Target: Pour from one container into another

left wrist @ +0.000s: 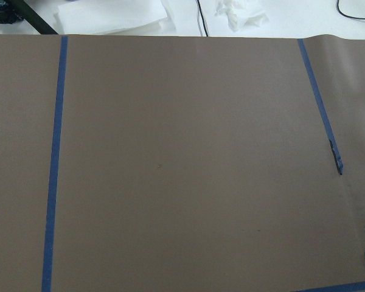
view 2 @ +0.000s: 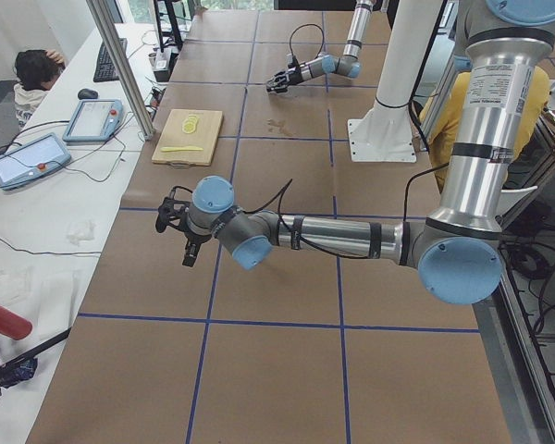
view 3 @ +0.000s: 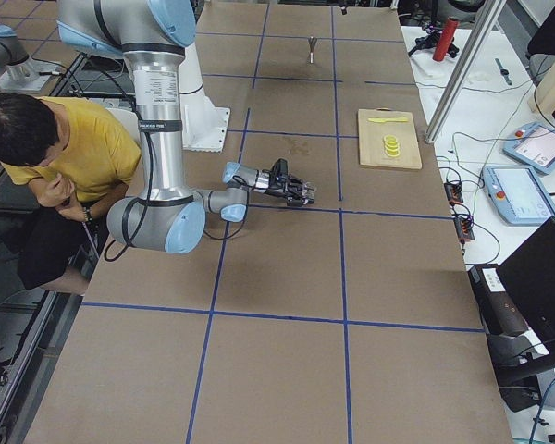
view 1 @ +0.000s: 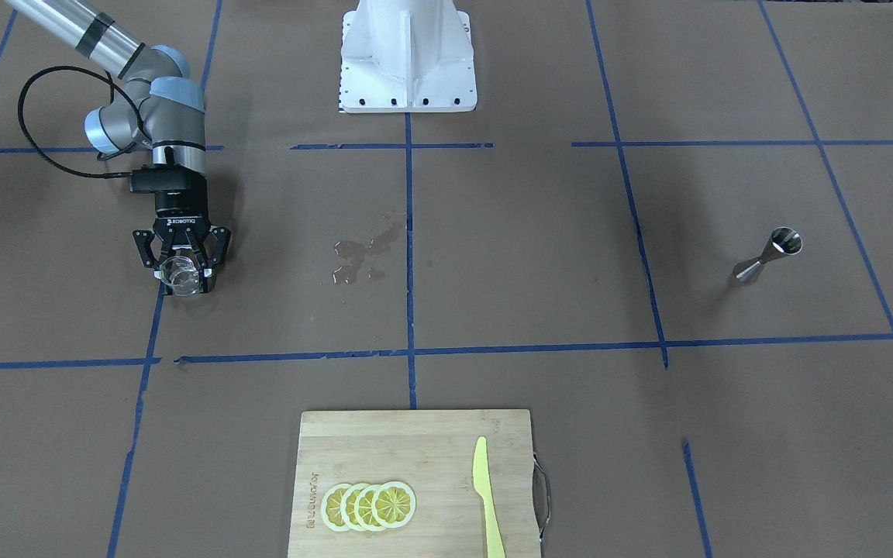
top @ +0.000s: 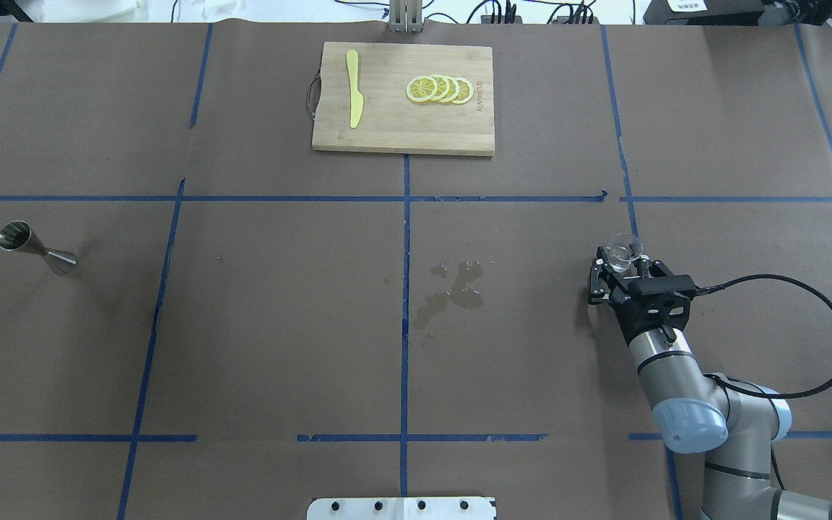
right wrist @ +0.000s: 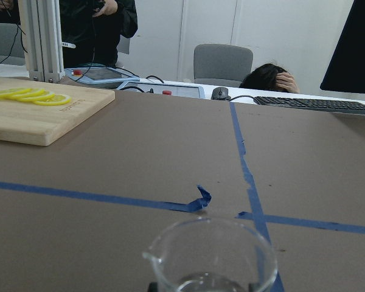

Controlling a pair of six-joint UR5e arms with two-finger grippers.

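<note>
My right gripper [top: 622, 269] grips the glass cup [top: 622, 250] between its fingers, on the right side of the bench [top: 279, 325]. The cup is upright, its mouth open to the top. The steel jigger [top: 37, 247] stands near the left edge, well apart from the cup. Between them, just right of the middle tape line, is a wet patch [top: 452, 292]. At the far side a wooden cutting board [top: 401, 133] carries a yellow knife [top: 353, 97] and a row of overlapping lemon slices [top: 439, 89].

Overhead and front cameras face each other, sharing the cutting board [view 1: 415, 446]
</note>
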